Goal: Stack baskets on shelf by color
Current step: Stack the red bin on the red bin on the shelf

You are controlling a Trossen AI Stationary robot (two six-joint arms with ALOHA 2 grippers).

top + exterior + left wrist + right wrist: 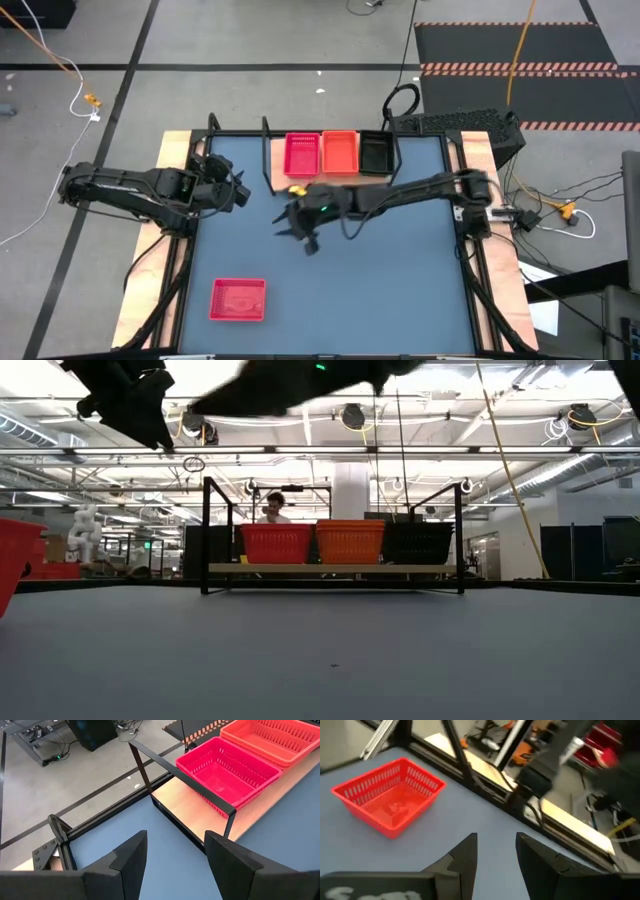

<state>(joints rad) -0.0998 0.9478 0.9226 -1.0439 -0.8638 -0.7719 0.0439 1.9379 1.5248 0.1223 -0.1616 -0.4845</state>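
Both arms are dark, nearly black, built of slim jointed segments. The right arm (400, 195) carries a small green light near its wrist and a thin black cable looping beneath. Each gripper ends in two matte black, wedge-shaped fingers (131, 859) with flat, angular faces.

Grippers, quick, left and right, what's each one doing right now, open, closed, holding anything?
Left gripper: open, holding nothing, near the shelf's left end.
Right gripper: open, empty, above the table's middle, facing the lone red basket.
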